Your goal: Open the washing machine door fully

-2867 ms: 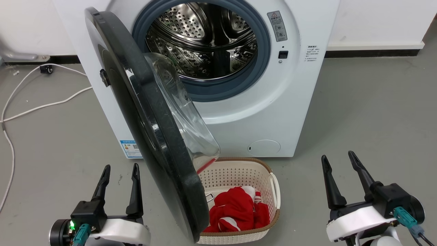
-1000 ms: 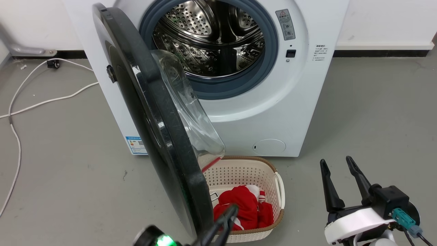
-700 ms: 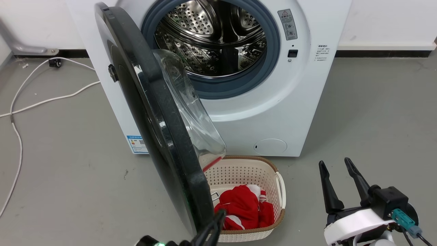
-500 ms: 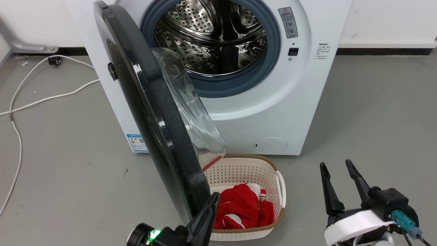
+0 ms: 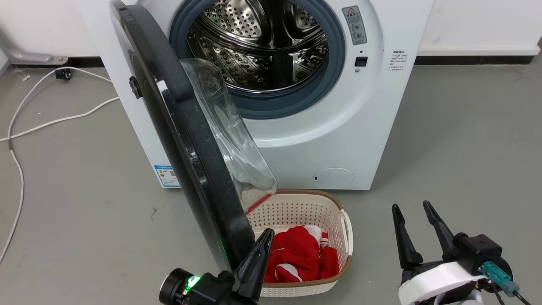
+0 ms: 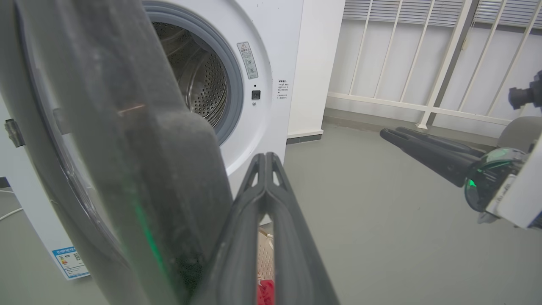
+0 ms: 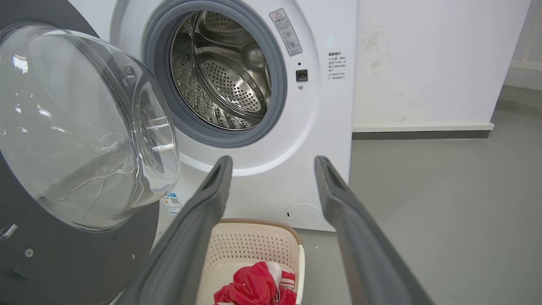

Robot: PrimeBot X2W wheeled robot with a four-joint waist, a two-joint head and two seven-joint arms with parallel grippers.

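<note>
The washing machine (image 5: 347, 127) stands on the grey floor against the wall, and its steel drum is in plain sight. The washing machine door (image 5: 186, 135) hangs on the hinge at the robot's left side and is about half open. Its edge points out toward the robot and the glass bowl faces to the right. Below it sits a cream laundry basket (image 5: 305, 192), just in front of the machine. The left gripper (image 5: 266, 235) has its two fingers pressed together with nothing between them, just beside the inner side of the door's low rim. I cannot tell if it touches. The right gripper (image 5: 410, 206) is spread wide and empty, well apart from the door. A red cloth (image 5: 296, 254) lies in the basket.
</note>
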